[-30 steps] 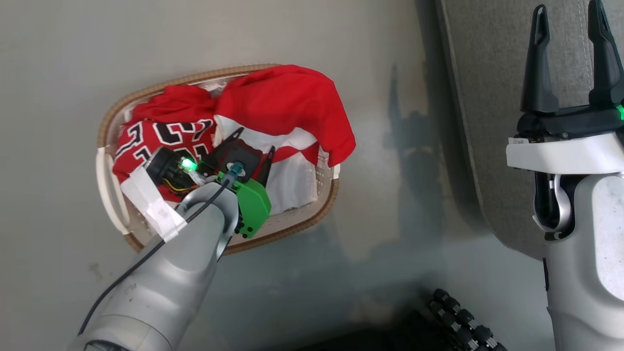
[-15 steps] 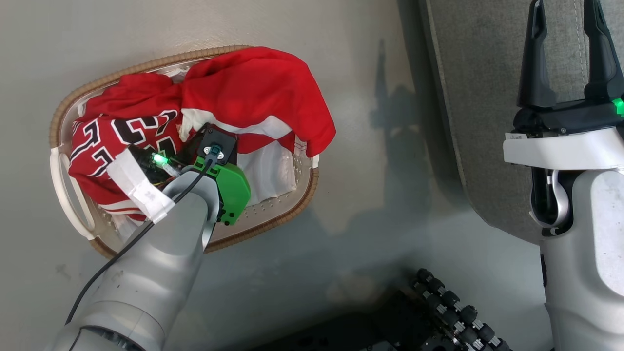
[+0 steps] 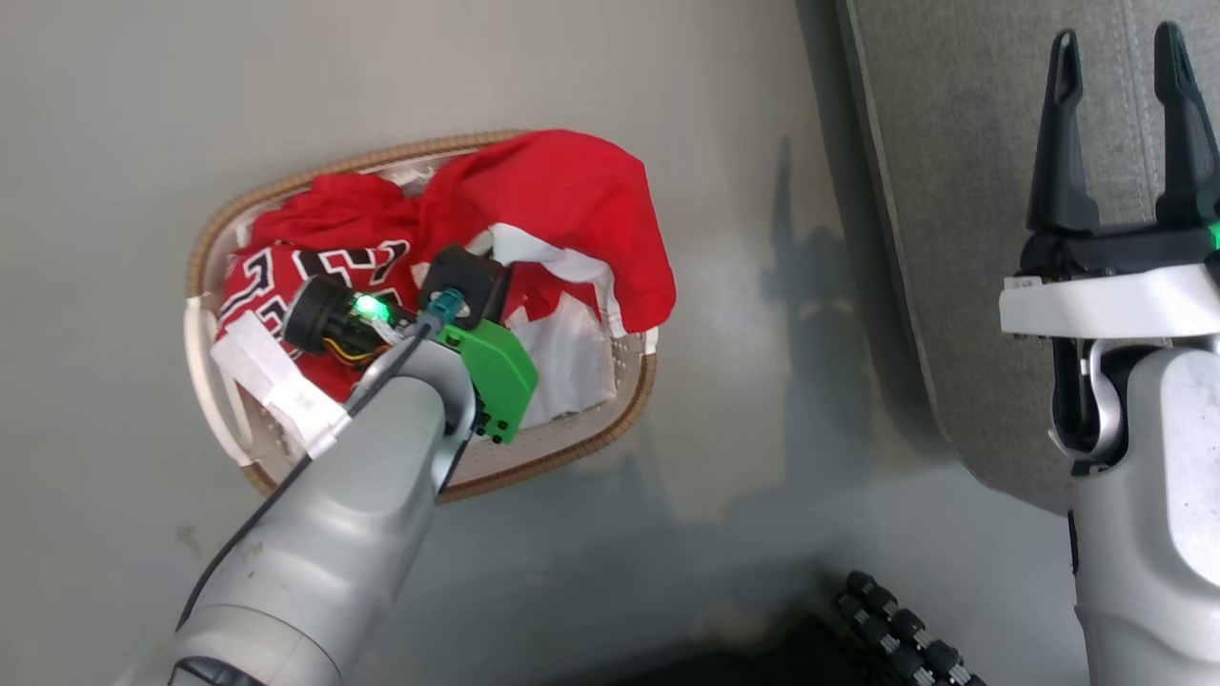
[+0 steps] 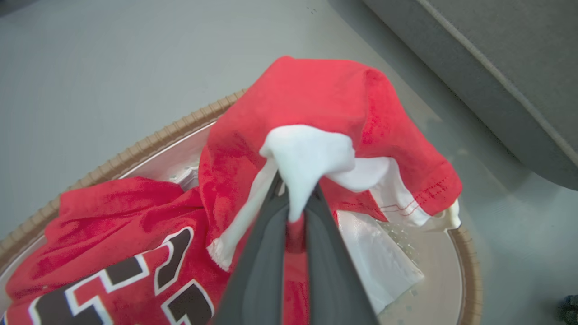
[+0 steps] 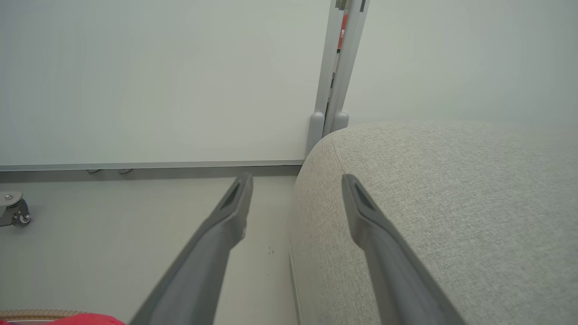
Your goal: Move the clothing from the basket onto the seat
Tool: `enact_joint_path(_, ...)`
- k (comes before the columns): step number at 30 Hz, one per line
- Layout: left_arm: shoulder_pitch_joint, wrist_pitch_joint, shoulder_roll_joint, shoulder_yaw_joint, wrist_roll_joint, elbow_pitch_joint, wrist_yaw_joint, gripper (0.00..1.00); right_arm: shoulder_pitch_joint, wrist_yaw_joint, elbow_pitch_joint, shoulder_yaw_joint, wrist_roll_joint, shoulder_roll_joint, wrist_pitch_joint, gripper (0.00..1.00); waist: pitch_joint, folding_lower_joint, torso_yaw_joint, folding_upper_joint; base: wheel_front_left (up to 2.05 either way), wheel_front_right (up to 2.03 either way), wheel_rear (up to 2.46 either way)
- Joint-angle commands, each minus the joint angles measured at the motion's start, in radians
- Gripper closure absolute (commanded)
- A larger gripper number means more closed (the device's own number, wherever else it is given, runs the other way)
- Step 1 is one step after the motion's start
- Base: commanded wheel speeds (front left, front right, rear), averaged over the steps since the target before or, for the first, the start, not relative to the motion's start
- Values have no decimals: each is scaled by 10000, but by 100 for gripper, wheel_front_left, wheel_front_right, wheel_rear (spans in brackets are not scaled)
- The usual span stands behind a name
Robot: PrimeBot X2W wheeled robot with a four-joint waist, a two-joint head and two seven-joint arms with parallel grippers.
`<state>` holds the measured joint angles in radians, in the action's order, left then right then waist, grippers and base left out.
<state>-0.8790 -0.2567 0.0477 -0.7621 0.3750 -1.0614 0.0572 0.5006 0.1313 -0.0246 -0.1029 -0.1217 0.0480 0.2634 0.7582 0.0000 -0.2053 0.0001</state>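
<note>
Red-and-white garment [image 4: 316, 99], clamped in the closed left hand [image 4: 295, 198]: lift clear of the basket [image 4: 149, 141] rim, carry to the seat [image 3: 953, 143] at three o'clock. Right hand [image 3: 1117, 43]: open.

The white basket [image 3: 572, 440] with a brown rim stands left of the big grey seat [image 3: 953, 191], not touching it. Inside, a red jersey [image 3: 276, 278] with numbers lies left; a red-and-white top [image 3: 562, 195] hangs over the right rim.

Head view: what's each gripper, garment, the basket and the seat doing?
Left gripper, shut on the red-and-white garment.
Right gripper, open, empty.
Red-and-white garment, pinched, draped over basket rim.
Numbered jersey, crumpled in the basket.
Basket, upright, holding both.
Seat, no clothes seen on it.
</note>
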Motion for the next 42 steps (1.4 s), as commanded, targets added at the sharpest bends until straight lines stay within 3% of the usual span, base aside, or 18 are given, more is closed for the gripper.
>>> enact_joint_path(1, 219, -63, 41, -139, 109, 255, 125, 100, -279, -10, -115, -105, 110, 40, 21, 0, -951, 0, 608, -1, 0, 0, 0)
enact_joint_path(11, 911, -90, 40, -806, 1081, 1926, 366, 100, -1628, -10, -838, -340, 406, 44, 21, 0, -3687, 0, 1553, -1, 0, 0, 0)
enact_joint_path(23, 271, 395, 249, -1199, 1593, 2472, 572, 100, -3646, -10, -1398, 36, 542, 46, 21, 0, -6959, 0, 2237, -1, 0, 0, 0)
enact_joint_path(32, -937, 1248, 787, -1568, 1563, 3209, 703, 100, -4050, -10, -1487, 645, 637, 45, 21, 0, -7714, 0, 2214, -1, 0, 0, 0)
enact_joint_path(42, -1841, 1882, 1215, -1595, 2029, 4151, 728, 100, -3475, -10, -1683, 2029, 813, 45, 21, 0, -7999, 0, 2081, -1, 0, 0, 0)
